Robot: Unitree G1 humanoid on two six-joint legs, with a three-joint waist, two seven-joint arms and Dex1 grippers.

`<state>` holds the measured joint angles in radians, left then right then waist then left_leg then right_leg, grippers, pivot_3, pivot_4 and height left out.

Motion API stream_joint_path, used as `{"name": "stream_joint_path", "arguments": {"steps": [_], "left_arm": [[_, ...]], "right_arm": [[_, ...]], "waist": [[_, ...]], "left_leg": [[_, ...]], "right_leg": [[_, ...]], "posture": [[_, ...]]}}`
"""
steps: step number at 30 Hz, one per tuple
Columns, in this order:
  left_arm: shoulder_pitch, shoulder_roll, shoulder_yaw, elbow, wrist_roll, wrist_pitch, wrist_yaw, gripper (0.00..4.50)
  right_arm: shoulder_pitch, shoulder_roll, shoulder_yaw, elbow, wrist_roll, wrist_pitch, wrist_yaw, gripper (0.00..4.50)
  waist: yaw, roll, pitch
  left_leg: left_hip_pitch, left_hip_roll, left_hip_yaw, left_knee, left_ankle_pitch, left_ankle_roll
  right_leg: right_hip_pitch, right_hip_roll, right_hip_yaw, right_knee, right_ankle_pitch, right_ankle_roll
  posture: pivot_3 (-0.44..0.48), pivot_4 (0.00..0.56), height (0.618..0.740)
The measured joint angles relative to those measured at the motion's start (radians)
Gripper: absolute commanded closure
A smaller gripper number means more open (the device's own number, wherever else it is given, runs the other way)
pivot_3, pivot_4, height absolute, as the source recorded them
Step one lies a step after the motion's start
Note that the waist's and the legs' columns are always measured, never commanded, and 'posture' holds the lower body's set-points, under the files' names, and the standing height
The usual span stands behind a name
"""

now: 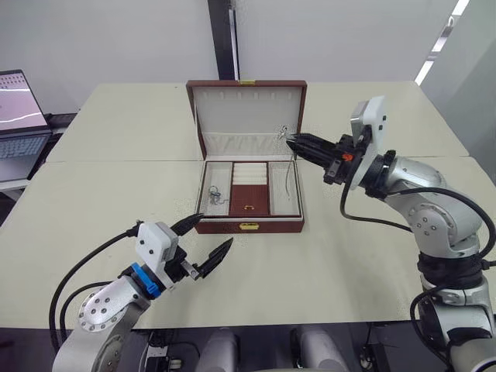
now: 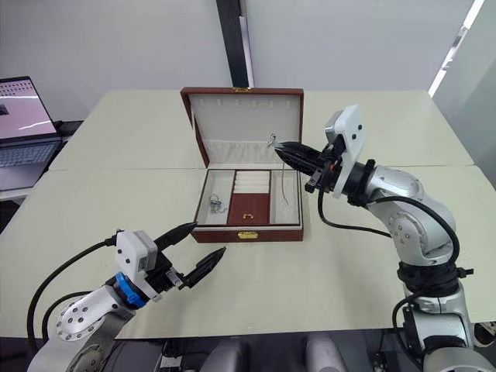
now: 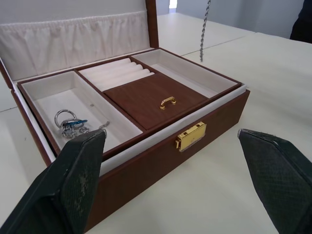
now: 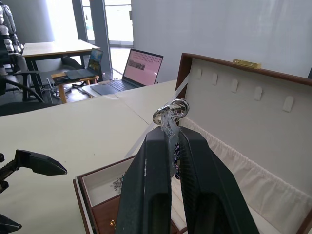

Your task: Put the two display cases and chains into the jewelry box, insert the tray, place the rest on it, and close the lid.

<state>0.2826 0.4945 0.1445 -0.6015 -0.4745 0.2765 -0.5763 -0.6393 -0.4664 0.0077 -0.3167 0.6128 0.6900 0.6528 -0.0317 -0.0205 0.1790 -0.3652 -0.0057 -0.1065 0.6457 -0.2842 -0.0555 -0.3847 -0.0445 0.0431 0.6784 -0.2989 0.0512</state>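
Spread-fingered, the left gripper (image 1: 203, 246) idles near the tabletop's front edge while the right gripper (image 1: 293, 143) pinches a chain (image 1: 290, 175) dangling over the tray's (image 1: 249, 188) right compartment in the jewelry box (image 1: 248, 225); lowering and releasing it looks next.

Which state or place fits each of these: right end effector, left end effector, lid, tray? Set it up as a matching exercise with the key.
Column A:
1. right end effector
2. left end effector
3. lid
4. tray

Column B:
a. open, hovering over the table in front of the box
b. seated in the box
c. shut on a chain hanging over the box
d. raised upright

Pairs: 1-c, 2-a, 3-d, 4-b
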Motion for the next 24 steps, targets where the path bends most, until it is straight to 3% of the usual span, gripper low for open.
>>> {"name": "stream_joint_path", "arguments": {"steps": [19,21,24], "left_arm": [[0.064,-0.042,0.017,-0.021,0.002,-0.026,0.027,0.00],[0.064,-0.044,0.017,-0.021,0.004,-0.028,0.024,0.00],[0.070,-0.050,0.017,-0.017,0.007,-0.039,0.019,0.00]], "right_arm": [[0.059,0.071,0.065,0.140,-0.130,-0.093,0.008,4.49],[0.067,0.074,0.066,0.150,-0.133,-0.095,0.011,3.78],[0.068,0.077,0.066,0.159,-0.141,-0.096,0.013,3.10]], "waist": [[0.000,0.000,0.000],[0.000,0.000,0.000],[0.000,0.000,0.000]], "left_leg": [[0.000,0.000,0.000,0.000,0.000,0.000],[0.000,0.000,0.000,0.000,0.000,0.000],[0.000,0.000,0.000,0.000,0.000,0.000]], "right_leg": [[-0.001,0.000,0.000,0.000,0.000,0.000],[-0.001,0.000,0.000,0.000,0.000,0.000],[-0.001,0.000,0.000,0.000,0.000,0.000]], "posture": [[0.000,0.150,0.740],[0.000,0.150,0.740],[0.000,0.150,0.740]]}}
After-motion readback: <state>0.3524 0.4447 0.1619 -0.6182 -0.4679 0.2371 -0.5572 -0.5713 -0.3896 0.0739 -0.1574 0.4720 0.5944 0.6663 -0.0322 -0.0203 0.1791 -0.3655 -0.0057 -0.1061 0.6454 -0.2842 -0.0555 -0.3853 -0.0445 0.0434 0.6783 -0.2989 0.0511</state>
